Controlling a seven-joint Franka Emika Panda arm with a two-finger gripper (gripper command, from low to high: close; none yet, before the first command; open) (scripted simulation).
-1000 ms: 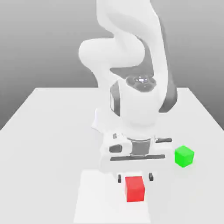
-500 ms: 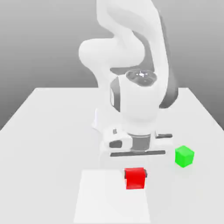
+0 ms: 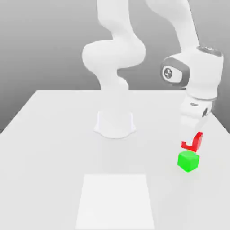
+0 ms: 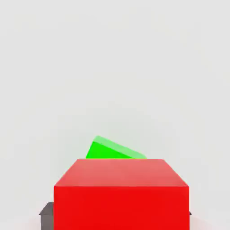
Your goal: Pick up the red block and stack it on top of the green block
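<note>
My gripper (image 3: 192, 140) is shut on the red block (image 3: 198, 140), which hangs just above the green block (image 3: 188, 161) at the exterior view's right side of the table. A white finger covers part of the red block's face there. The red block looks slightly tilted, and I cannot tell whether it touches the green one. In the hand view the red block (image 4: 120, 193) sits close in front, with dark fingertips (image 4: 46, 210) at its sides. A corner of the green block (image 4: 110, 149) peeks out beyond it.
The arm's white base (image 3: 114, 123) stands mid-table. A lighter rectangular patch (image 3: 116, 202) lies on the white table (image 3: 49, 134) near the front edge. The green block is well in from the table's edge on the exterior view's right.
The gripper shut on the red block at the front patch, lifted it and swung it to the exterior view's right, over the green block. The green block has not moved.
</note>
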